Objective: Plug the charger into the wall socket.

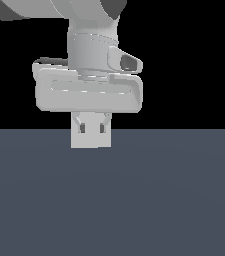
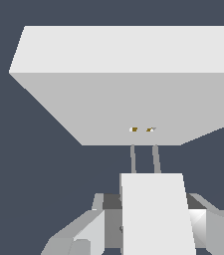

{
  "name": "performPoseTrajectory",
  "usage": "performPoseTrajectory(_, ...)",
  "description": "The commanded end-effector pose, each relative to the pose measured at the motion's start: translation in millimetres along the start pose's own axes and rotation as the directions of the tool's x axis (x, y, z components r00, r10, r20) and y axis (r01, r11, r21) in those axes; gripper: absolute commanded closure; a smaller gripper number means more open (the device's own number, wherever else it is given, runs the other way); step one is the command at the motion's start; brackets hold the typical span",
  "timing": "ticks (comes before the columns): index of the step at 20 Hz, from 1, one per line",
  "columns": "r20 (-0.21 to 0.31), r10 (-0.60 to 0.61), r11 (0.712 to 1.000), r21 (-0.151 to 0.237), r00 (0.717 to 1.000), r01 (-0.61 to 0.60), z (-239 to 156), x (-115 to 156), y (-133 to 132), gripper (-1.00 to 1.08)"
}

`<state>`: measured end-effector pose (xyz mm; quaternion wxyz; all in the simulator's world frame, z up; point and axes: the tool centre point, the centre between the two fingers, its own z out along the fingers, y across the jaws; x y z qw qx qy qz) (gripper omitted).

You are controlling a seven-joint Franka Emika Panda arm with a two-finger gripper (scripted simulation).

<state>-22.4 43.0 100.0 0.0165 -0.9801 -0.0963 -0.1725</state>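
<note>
In the wrist view the charger (image 2: pixel 152 214), a plain off-white block, sits between the fingers of my gripper (image 2: pixel 151 226), which is shut on it. Its two thin prongs (image 2: pixel 144 159) point at the wall socket (image 2: pixel 128 89), a large light-grey plate with two small orange holes (image 2: pixel 142 129). The prongs line up with the holes, and their tips seem to stop just short of the plate's face. In the exterior view the gripper (image 1: pixel 92 128) hangs straight down in front of the socket (image 1: pixel 91 142). There the charger blends with the plate and cannot be told apart.
A flat dark blue-grey floor (image 1: pixel 109 200) spreads under and around the socket. The arm's white hand (image 1: pixel 89 92) fills the space right above the plate. Nothing else shows in either view.
</note>
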Motion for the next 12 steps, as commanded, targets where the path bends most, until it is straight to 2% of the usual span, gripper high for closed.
performPoseTrajectory(1, 0.000, 0.000, 1.000, 0.000, 1.000, 0.000, 3.3, 9.6, 0.0, 1.08)
performPoseTrajectory(12, 0.000, 0.001, 1.000, 0.001, 1.000, -0.001, 9.6, 26.4, 0.2, 1.08)
